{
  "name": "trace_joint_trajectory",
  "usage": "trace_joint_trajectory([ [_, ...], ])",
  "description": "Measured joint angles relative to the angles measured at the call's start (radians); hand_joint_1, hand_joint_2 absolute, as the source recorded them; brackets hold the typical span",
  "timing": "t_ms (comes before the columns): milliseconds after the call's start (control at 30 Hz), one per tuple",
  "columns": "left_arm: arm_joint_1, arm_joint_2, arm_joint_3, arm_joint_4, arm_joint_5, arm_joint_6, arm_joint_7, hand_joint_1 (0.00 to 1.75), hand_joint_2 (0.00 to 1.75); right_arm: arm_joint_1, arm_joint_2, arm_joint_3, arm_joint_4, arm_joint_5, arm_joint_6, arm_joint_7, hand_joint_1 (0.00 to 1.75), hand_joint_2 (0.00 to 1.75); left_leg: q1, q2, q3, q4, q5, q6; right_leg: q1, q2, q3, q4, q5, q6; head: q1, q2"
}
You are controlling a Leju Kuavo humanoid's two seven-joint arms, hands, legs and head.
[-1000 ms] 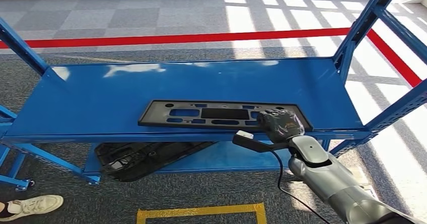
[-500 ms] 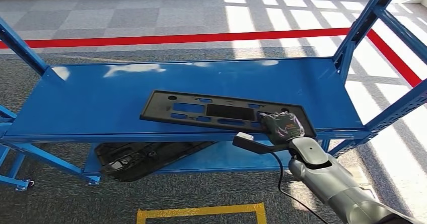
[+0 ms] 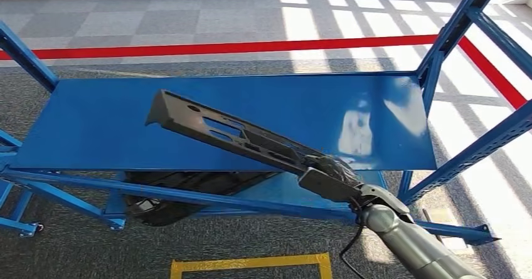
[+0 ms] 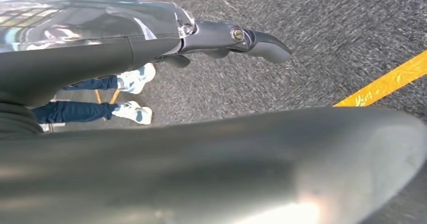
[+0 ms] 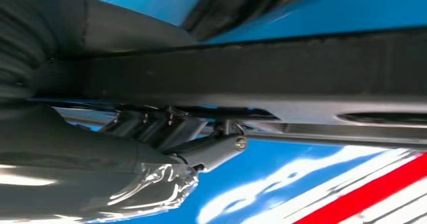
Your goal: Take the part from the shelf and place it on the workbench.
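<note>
The part (image 3: pixel 226 131) is a long black plastic panel with cut-outs. It hangs tilted above the blue shelf (image 3: pixel 94 122), its left end highest. My right hand (image 3: pixel 329 172) grips its lower right end at the shelf's front edge. In the right wrist view the part (image 5: pixel 302 78) runs across as a dark bar with my fingers (image 5: pixel 151 128) wrapped against it. My left hand (image 4: pixel 236 38) hangs beside my body over the carpet, fingers loosely apart and holding nothing.
A second black part (image 3: pixel 182 194) lies on the lower shelf. Blue uprights (image 3: pixel 452 31) stand at the right. A yellow tape mark (image 3: pixel 251 263) lies on the carpet in front and a red line (image 3: pixel 219 47) behind. A person's legs and shoes (image 4: pixel 133 95) are near my left side.
My right hand has raised the part off the shelf, and its left end has swung up. The shelf has also shifted a little.
</note>
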Motion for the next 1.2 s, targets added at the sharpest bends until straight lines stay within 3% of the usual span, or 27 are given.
trace_joint_trajectory([
  [100, 0.0, -0.001, 0.009, 0.0, 0.0, 0.005, -0.002, 0.0, 0.0, 0.072, -0.03, -0.002, -0.165, -0.225, 0.089, -0.014, 1.75, 1.75, 0.0, 0.0, -0.001, 0.0, -0.001, 0.0, 0.0, 0.0, -0.001, 0.0, 0.0, 0.0, 0.0, 0.0],
  [300, 0.0, -0.006, 0.023, 0.0, 0.003, 0.013, -0.003, 0.0, 0.0, 0.169, -0.081, -0.001, -0.39, -0.457, 0.189, -0.033, 1.75, 1.75, 0.0, 0.0, 0.0, 0.0, -0.001, 0.0, 0.0, 0.0, 0.0, 0.0, -0.001, 0.001, 0.0, 0.0],
  [667, -0.001, -0.01, 0.037, 0.0, 0.017, 0.025, -0.003, 0.0, 0.0, 0.241, -0.122, 0.004, -0.537, -0.487, 0.194, -0.047, 1.75, 1.75, 0.0, 0.0, 0.0, 0.0, -0.001, 0.0, -0.001, 0.0, 0.0, 0.0, -0.001, 0.001, 0.0, 0.0],
  [1200, -0.006, -0.014, 0.048, 0.0, 0.015, 0.032, -0.001, 0.0, 0.0, 0.279, -0.135, 0.066, -0.559, -0.482, 0.203, -0.057, 1.75, 1.75, 0.0, 0.0, 0.0, 0.0, -0.001, 0.0, -0.001, 0.0, 0.001, 0.0, -0.001, 0.001, 0.0, 0.0],
])
